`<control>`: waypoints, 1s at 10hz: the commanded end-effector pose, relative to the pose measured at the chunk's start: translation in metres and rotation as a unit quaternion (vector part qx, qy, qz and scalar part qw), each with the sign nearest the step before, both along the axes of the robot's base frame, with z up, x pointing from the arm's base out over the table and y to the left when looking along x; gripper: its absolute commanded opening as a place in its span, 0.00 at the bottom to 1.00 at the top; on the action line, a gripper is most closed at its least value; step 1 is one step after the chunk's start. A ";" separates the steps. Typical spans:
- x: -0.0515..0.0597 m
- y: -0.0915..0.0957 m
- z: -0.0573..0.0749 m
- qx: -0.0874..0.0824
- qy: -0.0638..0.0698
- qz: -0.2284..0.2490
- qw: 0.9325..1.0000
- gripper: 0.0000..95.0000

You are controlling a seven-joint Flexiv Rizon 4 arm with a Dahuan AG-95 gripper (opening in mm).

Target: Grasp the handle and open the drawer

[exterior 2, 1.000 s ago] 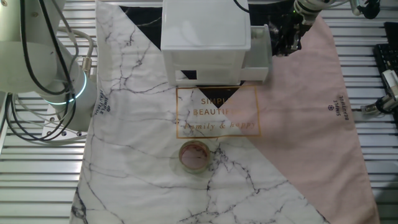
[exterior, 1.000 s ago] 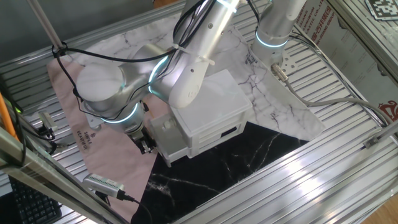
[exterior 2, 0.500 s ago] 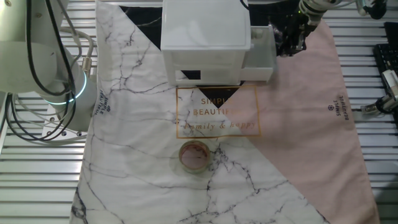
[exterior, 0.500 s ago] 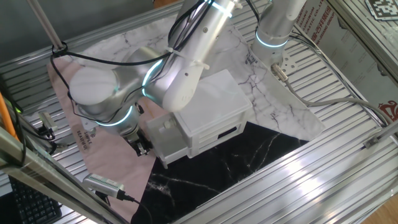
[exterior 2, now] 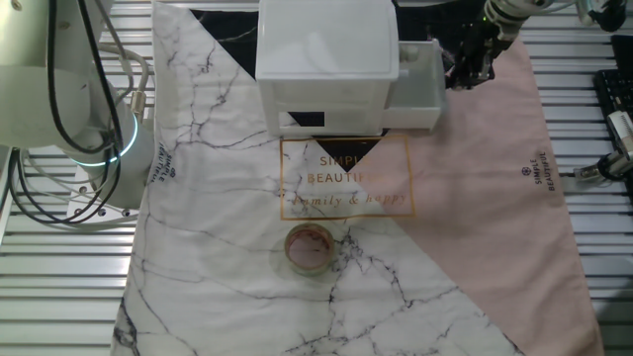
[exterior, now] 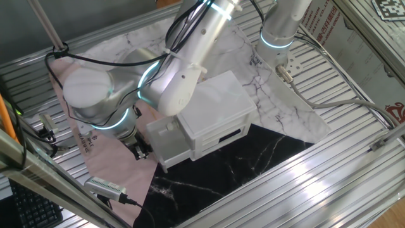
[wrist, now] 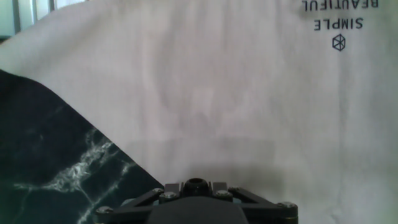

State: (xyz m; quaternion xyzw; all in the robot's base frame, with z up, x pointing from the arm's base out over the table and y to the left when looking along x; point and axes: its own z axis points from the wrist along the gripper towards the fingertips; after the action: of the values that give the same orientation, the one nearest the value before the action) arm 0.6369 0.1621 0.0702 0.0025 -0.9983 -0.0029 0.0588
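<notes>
The white cabinet [exterior: 218, 104] [exterior 2: 326, 44] stands on the cloths. Its lower drawer [exterior: 166, 134] [exterior 2: 417, 81] sticks out partway as a shallow white tray. My gripper [exterior: 140, 151] [exterior 2: 467, 69] is at the drawer's outer front, fingers pointing down. In the hand view no handle is in sight. In both fixed views the handle is hidden behind my fingers. A slot in the cabinet's side shows dark [exterior: 233, 135].
A pink cloth [exterior 2: 495, 198] lies under my gripper, with black marble cloth [exterior: 240, 168] and white marble cloth [exterior 2: 218, 198] beside it. A small brown-rimmed cup [exterior 2: 309, 247] sits in front of the cabinet. My arm's base [exterior 2: 79, 129] stands at the side. Cables and a keyboard [exterior 2: 613, 94] lie past the pink cloth.
The drawer has slid further out of the cabinet, with my gripper moving away from the cabinet while holding the handle.
</notes>
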 end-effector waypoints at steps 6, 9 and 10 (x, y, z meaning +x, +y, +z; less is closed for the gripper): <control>0.016 -0.002 0.002 0.002 0.004 0.005 1.000 0.00; 0.021 -0.001 0.002 0.002 0.006 0.004 1.000 0.00; 0.022 -0.001 0.002 0.002 0.005 0.004 1.000 0.00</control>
State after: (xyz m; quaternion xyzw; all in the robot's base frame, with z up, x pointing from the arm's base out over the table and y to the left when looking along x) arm 0.6613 0.1616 0.0710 0.0068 -0.9979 -0.0038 0.0639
